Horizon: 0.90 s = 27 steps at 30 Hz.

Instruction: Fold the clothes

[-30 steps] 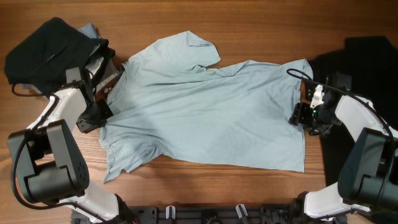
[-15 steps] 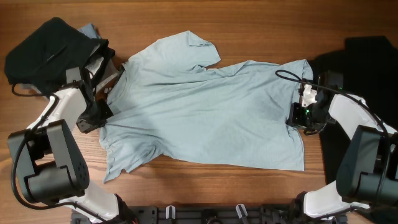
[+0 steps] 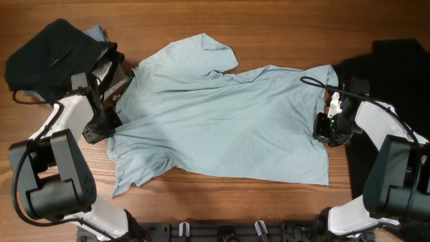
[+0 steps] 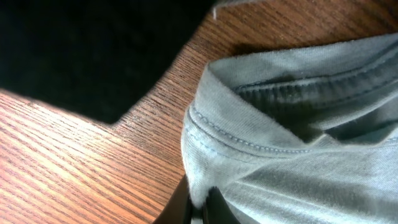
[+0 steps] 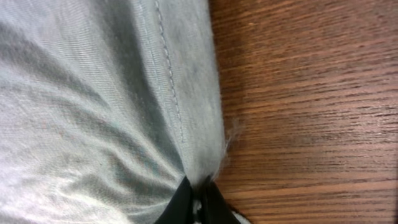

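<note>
We hold the pale blue short-sleeved cloth T-shirt (image 3: 222, 121) at both ends.
It lies spread across the middle of the brown wooden worktop (image 3: 282, 27). Our left claw (image 4: 198, 208) is closed on a stitched edge at its left side, and our right claw (image 5: 198, 200) pinches its right hem. A black cloth bundle (image 3: 47, 57) sits far left and a flat black garment (image 3: 396, 67) far right.

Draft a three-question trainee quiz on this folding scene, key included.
1. True or false: the right pincer is shut on the edge of the pale blue T-shirt.
2. The heaped garment at the far left of the table is: A) black, B) red, C) white.
3. Fill in: the left pincer pinches the ___.
Key: 1 true; 2 A; 3 pale blue T-shirt.
</note>
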Motion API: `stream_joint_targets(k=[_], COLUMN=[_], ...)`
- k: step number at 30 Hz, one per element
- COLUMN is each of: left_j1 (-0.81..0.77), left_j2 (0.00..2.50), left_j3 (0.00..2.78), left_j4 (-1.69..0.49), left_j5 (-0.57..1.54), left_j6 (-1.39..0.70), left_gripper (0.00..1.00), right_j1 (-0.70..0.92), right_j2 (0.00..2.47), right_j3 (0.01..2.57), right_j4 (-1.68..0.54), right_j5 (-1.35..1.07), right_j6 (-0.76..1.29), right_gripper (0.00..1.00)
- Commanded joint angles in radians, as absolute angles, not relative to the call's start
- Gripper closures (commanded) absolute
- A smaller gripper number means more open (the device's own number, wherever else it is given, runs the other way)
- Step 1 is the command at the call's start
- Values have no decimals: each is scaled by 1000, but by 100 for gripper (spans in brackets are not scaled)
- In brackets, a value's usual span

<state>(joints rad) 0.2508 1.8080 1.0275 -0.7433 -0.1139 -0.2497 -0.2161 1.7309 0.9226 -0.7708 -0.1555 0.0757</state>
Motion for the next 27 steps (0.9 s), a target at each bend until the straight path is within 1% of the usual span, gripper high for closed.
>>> stream_joint_targets(k=[1,3,5,8,10,17,20,27], left_j1=[273,273,273,273,273,274,273,278], left_j2=[1829,1827,1814,1774,1734,1558,1486,1393], left_j3=[1001,1011,1037,1073,1086,1092,1092,1093], left_j4=[-736,-738,-757,-801,-823,-864,-879,-904], left_j5=[-165,-164,-110,-28,-19,-28,-72,-99], left_j6=[-278,-278,-270,-266,-266,-266,-266,-267], left_gripper=[96,96,96,96,96,96,96,96], right_j1=[-228,-229,-228,-229,-229,-229,-229,-229], right_j2=[1734,1715,1681,1614,1572,1432,1384,1333], right_j3=[945,972,1014,1059,1077,1100,1100,1100], right_j4=[-783,-791,-809,-818,-827,-880,-900,-949], right_j5=[-160,-191,-251,-346,-364,-355,-275,-183], right_j6=[109,104,76,88,113,164,216,212], right_gripper=[96,96,96,96,96,96,96,96])
